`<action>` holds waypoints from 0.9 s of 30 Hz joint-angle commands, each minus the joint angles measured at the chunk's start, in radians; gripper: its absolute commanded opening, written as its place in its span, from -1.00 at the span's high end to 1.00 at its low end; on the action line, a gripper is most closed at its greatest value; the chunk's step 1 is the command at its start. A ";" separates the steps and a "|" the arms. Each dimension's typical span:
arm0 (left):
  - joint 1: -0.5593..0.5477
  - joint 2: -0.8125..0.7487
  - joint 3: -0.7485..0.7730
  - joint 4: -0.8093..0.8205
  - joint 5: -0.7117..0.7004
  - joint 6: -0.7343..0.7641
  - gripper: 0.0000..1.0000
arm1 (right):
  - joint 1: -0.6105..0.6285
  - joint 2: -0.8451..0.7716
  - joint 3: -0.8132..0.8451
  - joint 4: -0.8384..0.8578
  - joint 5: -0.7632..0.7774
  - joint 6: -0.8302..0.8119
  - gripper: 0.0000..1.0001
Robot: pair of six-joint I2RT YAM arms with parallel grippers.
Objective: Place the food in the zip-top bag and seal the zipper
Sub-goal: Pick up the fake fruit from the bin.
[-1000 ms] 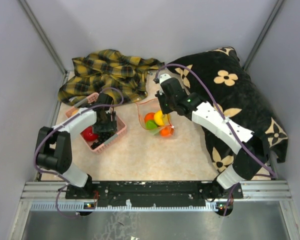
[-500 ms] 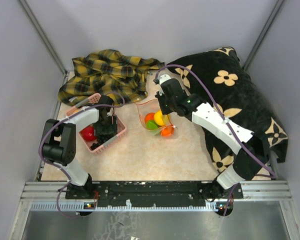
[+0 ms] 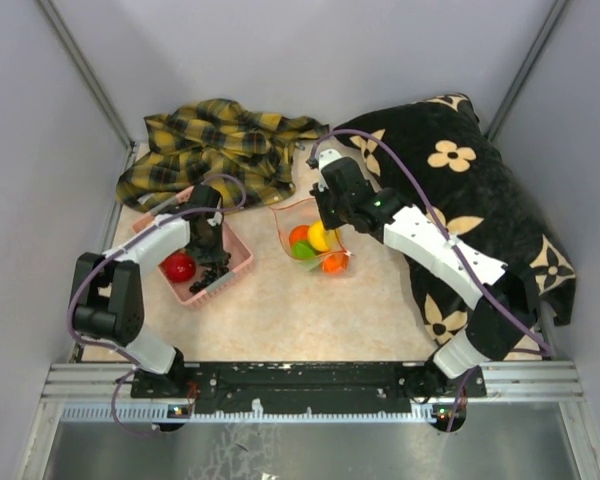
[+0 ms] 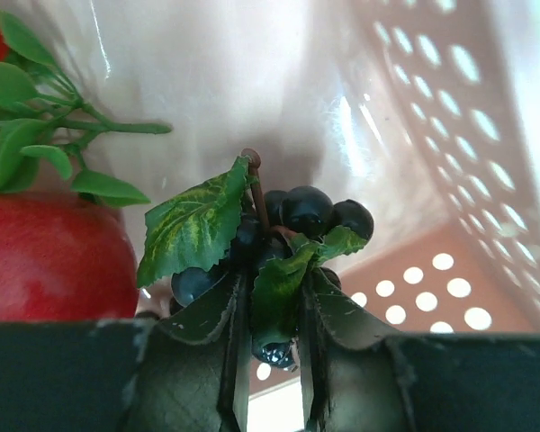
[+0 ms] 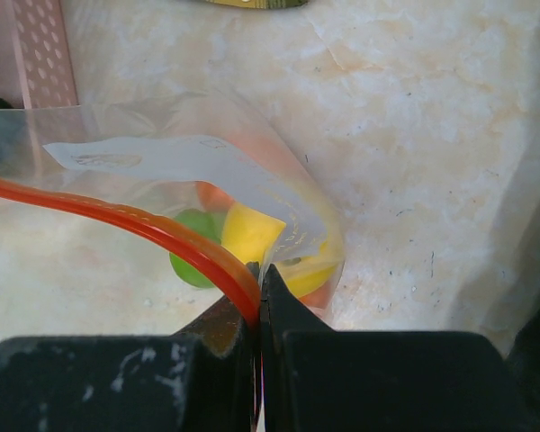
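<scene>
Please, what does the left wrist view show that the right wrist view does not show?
Only the left wrist: the left gripper gripping the dark grapes, with a red apple and a green sprig to their left. Only the right wrist: the right gripper shut on the zipper of the zip-top bag, with a yellow piece and a green piece inside. Both: the pink basket.

pink basket [image 3: 236,264] | plaid cloth [image 3: 215,145] back-left | black floral blanket [image 3: 480,200] right
</scene>
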 commanded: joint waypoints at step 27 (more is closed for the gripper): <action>-0.026 -0.686 -0.030 0.200 0.087 -0.056 1.00 | 0.006 -0.040 0.051 -0.006 0.033 0.005 1.00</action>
